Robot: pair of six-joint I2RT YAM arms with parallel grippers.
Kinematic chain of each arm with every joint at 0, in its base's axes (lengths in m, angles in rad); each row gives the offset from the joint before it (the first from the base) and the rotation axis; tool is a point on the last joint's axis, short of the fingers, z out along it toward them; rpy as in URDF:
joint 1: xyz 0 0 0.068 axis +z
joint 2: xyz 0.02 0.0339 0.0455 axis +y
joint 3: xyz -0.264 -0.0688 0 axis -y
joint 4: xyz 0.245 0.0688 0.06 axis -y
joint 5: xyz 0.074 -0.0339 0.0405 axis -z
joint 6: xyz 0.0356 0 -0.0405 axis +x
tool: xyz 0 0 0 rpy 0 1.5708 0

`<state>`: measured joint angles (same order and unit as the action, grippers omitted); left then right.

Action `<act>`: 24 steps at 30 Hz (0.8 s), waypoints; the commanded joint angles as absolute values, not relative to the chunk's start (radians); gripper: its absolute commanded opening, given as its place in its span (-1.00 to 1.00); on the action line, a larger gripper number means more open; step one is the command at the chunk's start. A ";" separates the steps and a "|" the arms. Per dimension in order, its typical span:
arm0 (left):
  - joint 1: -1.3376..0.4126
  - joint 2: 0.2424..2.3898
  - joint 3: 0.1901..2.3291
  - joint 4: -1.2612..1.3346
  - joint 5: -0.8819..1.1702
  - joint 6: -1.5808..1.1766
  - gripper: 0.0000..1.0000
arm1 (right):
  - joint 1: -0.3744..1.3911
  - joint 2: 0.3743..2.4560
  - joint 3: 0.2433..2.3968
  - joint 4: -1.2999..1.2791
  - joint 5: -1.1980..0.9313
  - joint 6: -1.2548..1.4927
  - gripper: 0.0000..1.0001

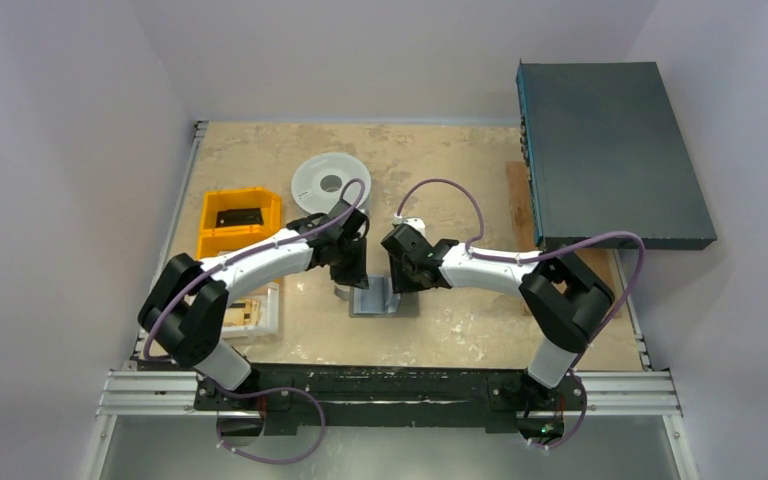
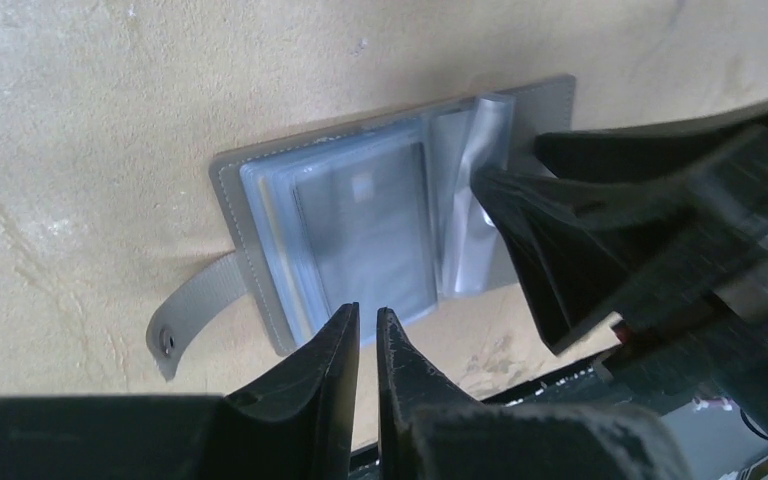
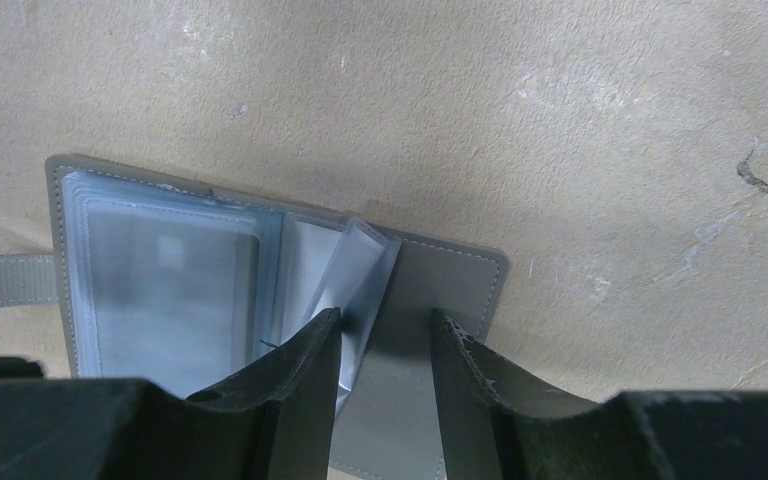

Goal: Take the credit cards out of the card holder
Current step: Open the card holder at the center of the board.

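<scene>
The slate-grey card holder (image 1: pixel 381 300) lies open on the table between my two grippers. Its clear sleeves show in the left wrist view (image 2: pixel 360 230), and a grey card (image 3: pixel 170 290) sits in the top sleeve. The strap with a snap (image 2: pixel 185 315) sticks out to the side. My left gripper (image 2: pixel 367 315) is shut and empty, with its tips above the sleeve stack. My right gripper (image 3: pixel 385 318) is open over the holder's bare cover (image 3: pixel 440 280). Its left finger (image 3: pixel 310 350) touches one raised clear sleeve (image 3: pixel 360 260).
A pale grey round spool (image 1: pixel 325 182) stands behind the left arm. A yellow bin (image 1: pixel 207 240) with a black item (image 1: pixel 237 215) is at the left, and a clear box (image 1: pixel 271 314) is below it. A dark flat box (image 1: pixel 610 155) overhangs the right side.
</scene>
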<state>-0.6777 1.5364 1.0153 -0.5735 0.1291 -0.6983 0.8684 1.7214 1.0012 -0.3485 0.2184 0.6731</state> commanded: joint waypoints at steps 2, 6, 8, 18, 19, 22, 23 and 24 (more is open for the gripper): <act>-0.683 1.595 1.022 -0.515 0.145 -0.718 -0.82 | 0.864 1.745 0.961 -0.317 0.189 0.675 -0.29; -0.684 1.633 1.016 -0.498 0.148 -0.718 -0.87 | 0.865 1.744 0.958 -0.310 0.184 0.672 -0.29; -0.686 1.648 1.014 -0.492 0.150 -0.721 -0.89 | 0.865 1.746 0.956 -0.303 0.176 0.670 -0.29; -0.700 1.715 1.014 -0.455 0.166 -0.745 -0.97 | 0.859 1.736 0.942 -0.270 0.140 0.669 -0.13; -0.700 1.720 1.015 -0.451 0.171 -0.748 -0.97 | 0.859 1.732 0.941 -0.265 0.134 0.669 -0.09; -0.700 1.730 1.021 -0.443 0.182 -0.756 -0.98 | 0.858 1.713 0.931 -0.246 0.116 0.668 0.06; -0.700 1.732 1.023 -0.442 0.184 -0.758 -0.98 | 0.856 1.708 0.927 -0.241 0.113 0.670 0.09; -0.700 1.735 1.026 -0.441 0.185 -0.760 -0.98 | 0.856 1.700 0.925 -0.238 0.108 0.671 0.12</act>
<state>-0.6933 1.7077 1.0153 -0.4713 0.1703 -0.7395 0.8623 1.6962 0.9649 -0.2844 0.1623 0.6689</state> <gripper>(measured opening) 0.012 0.536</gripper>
